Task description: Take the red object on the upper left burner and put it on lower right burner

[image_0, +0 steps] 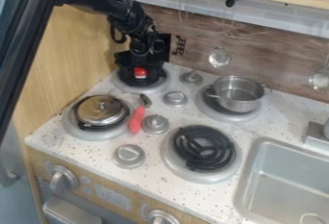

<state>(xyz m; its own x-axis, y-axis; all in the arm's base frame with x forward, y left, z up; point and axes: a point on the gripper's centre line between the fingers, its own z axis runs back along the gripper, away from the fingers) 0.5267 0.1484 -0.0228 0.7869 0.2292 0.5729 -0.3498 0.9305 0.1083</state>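
Observation:
My gripper (139, 65) hangs low over the upper left burner (146, 90), with black parts of it around the red object (140, 73). A small red face of that object shows in front; the rest is hidden by the gripper, and I cannot tell whether it is held or touches the coil. Nothing stands on the lower right burner (204, 148), whose black coil lies in a round grey pan.
A steel pot (238, 94) sits on the upper right burner. The lower left burner bears a metal lid (101, 110). Between the left and right burners are several grey knobs and a red-handled utensil (137, 118). The sink (283, 184) is at right.

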